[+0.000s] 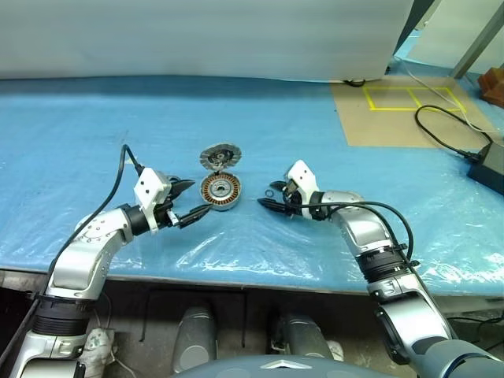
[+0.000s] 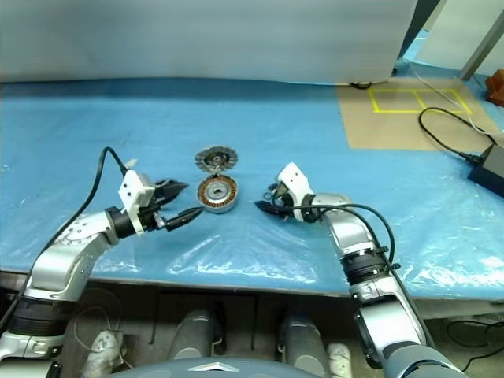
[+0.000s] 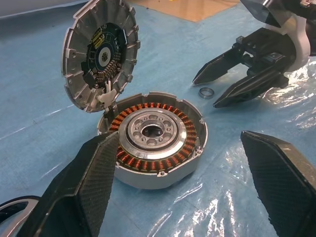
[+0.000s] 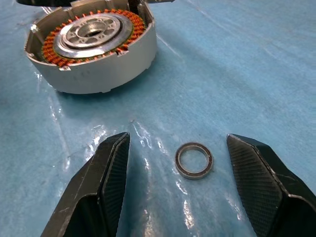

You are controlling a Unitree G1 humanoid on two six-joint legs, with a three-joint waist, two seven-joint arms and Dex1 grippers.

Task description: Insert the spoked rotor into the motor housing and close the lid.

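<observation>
Copper-wound motor housing [image 3: 157, 143] looks heavy and rigid; grip its smooth rim. Hinged lid [image 3: 98, 52] stands open. Both the left gripper [image 1: 191, 200] and right gripper [image 4: 180, 163] are spread, the right perhaps straddling a small ring [image 4: 194, 160].

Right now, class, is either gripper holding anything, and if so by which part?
Nothing is held. The left gripper stands open beside the motor housing. The right gripper is open too, its fingers straddling a small metal ring lying on the blue sheet.

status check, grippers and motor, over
Left gripper open beside housing. Right gripper open over small ring on sheet. Lid hinged up; silver hub seated inside windings.
</observation>
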